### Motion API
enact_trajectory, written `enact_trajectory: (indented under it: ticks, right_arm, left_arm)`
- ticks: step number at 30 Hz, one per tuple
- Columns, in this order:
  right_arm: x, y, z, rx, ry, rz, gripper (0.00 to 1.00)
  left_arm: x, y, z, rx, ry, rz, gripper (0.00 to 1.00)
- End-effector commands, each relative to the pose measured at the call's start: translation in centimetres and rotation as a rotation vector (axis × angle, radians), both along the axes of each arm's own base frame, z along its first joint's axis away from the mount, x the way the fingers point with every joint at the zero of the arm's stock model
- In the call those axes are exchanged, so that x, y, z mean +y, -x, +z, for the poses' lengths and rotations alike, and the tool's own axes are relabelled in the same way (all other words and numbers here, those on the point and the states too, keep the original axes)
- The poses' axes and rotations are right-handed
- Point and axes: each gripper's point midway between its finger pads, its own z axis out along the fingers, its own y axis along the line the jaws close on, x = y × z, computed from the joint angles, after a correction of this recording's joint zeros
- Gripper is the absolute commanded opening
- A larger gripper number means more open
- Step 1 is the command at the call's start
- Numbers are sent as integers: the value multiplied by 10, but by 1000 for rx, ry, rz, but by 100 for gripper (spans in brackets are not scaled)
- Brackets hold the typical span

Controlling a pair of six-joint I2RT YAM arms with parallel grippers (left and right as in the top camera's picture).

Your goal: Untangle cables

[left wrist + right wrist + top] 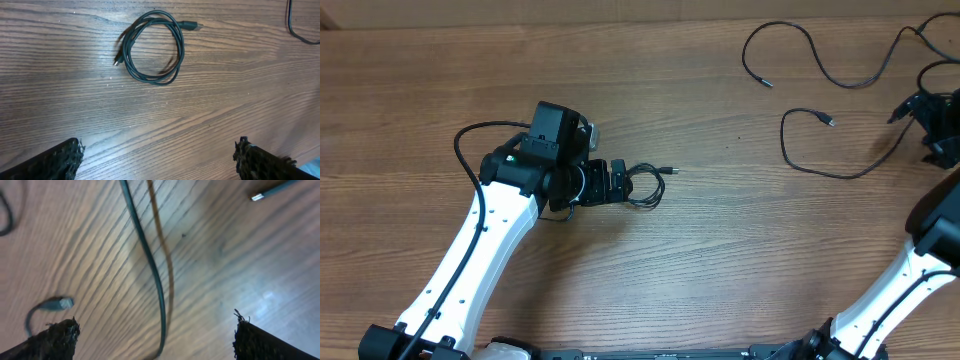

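Our left jaws stand wide, a coiled cable [180, 47] on the surface [225, 100] just beyond. Our right jaws gape wide over a loose cable [150, 262].

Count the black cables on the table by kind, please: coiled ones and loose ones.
Coiled cable: 1
Loose cables: 2, the upper cable and the lower cable
Total: 3
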Motion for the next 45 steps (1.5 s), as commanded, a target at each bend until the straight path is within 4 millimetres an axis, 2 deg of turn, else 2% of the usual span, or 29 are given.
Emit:
enact_trajectory:
  ticks: [1, 4, 9, 15, 18, 25, 28, 31, 35, 38, 45]
  right_arm:
    - [0, -3, 74, -141, 65, -23, 100]
    - [19, 0, 109, -217, 30, -5, 100]
    - [63, 15, 160, -295, -27, 54, 100]
    - [113, 38, 195, -305, -24, 166, 100]
    - [143, 46, 202, -283, -45, 226, 100]
    - [207, 54, 191, -198, -105, 385, 100]
    - [227, 55, 192, -197, -110, 439, 100]
    - [243, 62, 202, -223, -104, 482, 100]
    - [265, 84, 221, -273, -90, 545, 100]
    - [288, 110, 231, -303, -84, 616, 100]
    - [311, 152, 236, -335, -53, 672, 100]
  left_arm:
    - [-1, -2, 1, -9, -6, -8, 100]
    - [-1, -2, 1, -9, -6, -8, 100]
    - [-1, -2, 1, -9, -6, -8, 100]
    - [-1, -2, 1, -9, -6, -8, 100]
    - [-1, -2, 1, -9, -6, -8, 99]
    - [-3, -2, 2, 7, 14, 18, 100]
    - [-3, -2, 2, 35, 29, 79, 99]
    - [-10, 2, 4, 88, 86, 128, 100]
    - [-14, 2, 7, 89, 112, 116, 99]
    - [-11, 1, 5, 82, 92, 125, 99]
    - [-3, 24, -3, 171, 46, 106, 99]
